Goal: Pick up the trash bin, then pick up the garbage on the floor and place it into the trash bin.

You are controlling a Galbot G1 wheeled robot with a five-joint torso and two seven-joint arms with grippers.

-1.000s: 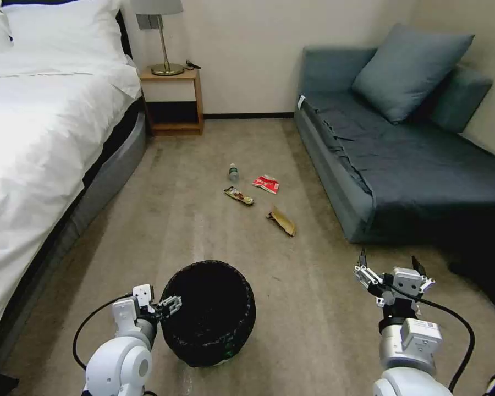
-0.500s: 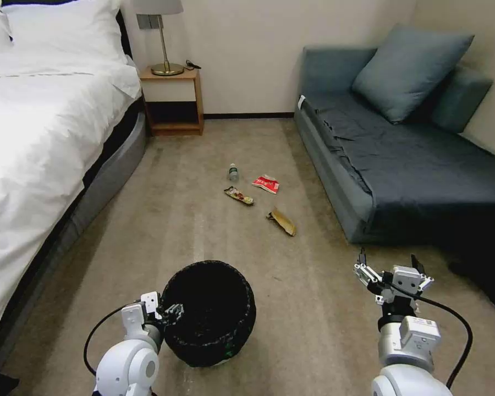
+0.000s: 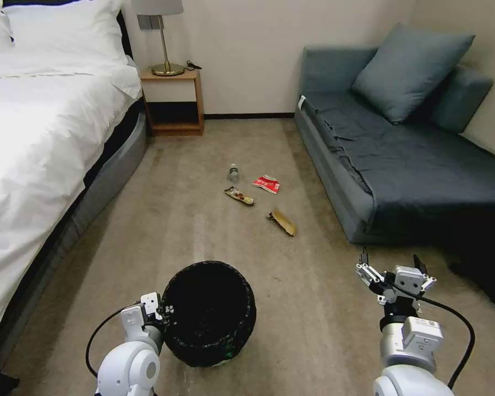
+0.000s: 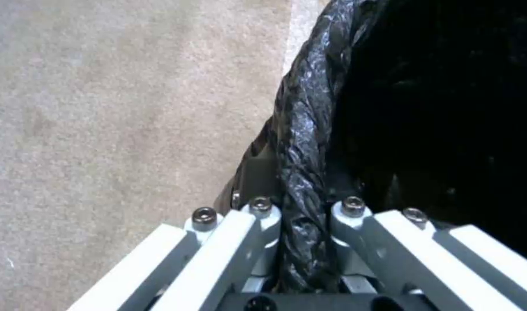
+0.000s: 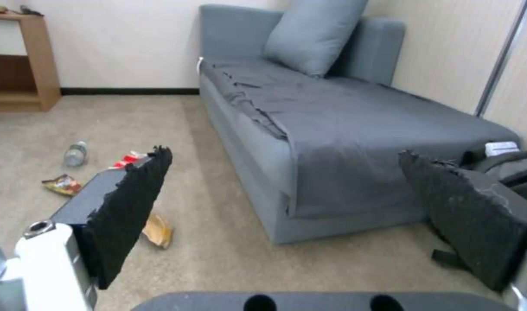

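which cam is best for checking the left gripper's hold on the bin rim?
Left wrist view: the left gripper has its fingers closed on either side of the trash bin rim and liner, close up. Head view shows the gripper at the bin's left rim, small. Right wrist view faces the sofa.

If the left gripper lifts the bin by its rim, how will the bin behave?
The bin will probably hang tilted, since the left gripper pinches only one side of the rim. It looks like light mesh, so likely easy to lift. The glossy liner between the fingers may slip.
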